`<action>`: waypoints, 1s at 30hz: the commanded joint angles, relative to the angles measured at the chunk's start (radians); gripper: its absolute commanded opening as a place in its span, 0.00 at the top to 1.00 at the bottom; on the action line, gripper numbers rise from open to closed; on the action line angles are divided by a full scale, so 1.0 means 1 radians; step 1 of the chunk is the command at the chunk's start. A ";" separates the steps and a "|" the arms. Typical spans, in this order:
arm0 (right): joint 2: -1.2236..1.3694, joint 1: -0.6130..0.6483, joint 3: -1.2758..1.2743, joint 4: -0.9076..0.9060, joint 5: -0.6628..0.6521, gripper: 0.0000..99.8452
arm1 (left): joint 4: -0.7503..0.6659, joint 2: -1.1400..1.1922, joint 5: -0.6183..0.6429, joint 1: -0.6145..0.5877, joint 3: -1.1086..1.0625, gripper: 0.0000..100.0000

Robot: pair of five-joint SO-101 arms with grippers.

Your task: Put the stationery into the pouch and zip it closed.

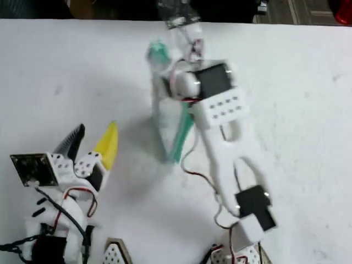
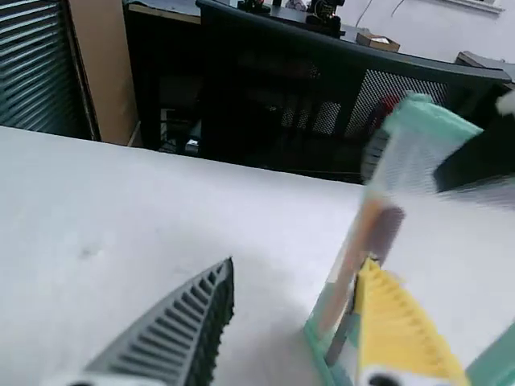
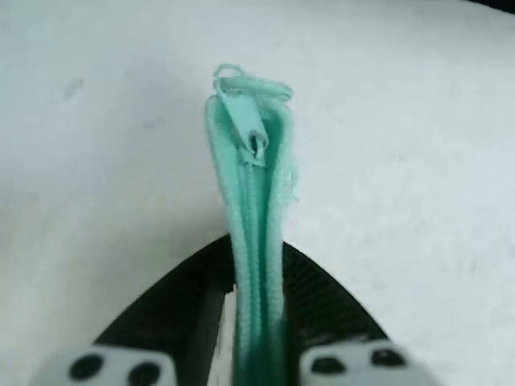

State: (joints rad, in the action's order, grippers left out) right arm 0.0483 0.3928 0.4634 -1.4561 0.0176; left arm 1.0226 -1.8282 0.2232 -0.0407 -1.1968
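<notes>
The pouch (image 1: 165, 124), clear with mint-green trim, stands on edge at the table's middle back. My right gripper (image 1: 177, 99) is shut on its top edge. In the right wrist view the black fingers (image 3: 322, 297) pinch the green zipper band (image 3: 251, 209), and the zipper pull (image 3: 245, 121) sits at the band's far end. My left gripper (image 1: 91, 142) rests open at the front left, a short way from the pouch, with nothing between its dark finger and yellow finger. From the left wrist the pouch (image 2: 402, 161) rises just beyond the yellow finger (image 2: 398, 330), with orange and dark shapes showing through its wall.
The white table (image 1: 297, 110) spreads wide on both sides of the pouch. The circuit board and wires (image 1: 177, 15) seen behind it are part of my right gripper. Dark furniture (image 2: 273, 96) stands beyond the table. Arm bases (image 1: 115, 254) sit at the front edge.
</notes>
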 commanded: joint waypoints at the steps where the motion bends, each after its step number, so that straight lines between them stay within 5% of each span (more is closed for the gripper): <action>1: -0.004 -0.133 -0.172 0.107 -0.015 0.98 | -0.051 0.004 0.009 -0.012 -0.003 0.74; 12: -0.180 -0.361 -0.763 0.449 -0.129 0.98 | -0.051 0.004 0.009 -0.008 -0.006 0.74; 21: -0.196 -0.318 -1.134 0.814 -0.143 0.98 | -0.066 0.004 0.009 -0.005 -0.026 0.74; 30: -0.194 -0.219 -1.263 0.969 -0.143 0.98 | -0.130 0.004 0.009 -0.005 -0.078 0.74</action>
State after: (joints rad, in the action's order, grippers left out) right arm -0.1450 0.1258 -0.7779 -0.5140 -0.1051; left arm 0.9244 -1.8282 0.2232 -0.0437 -1.2766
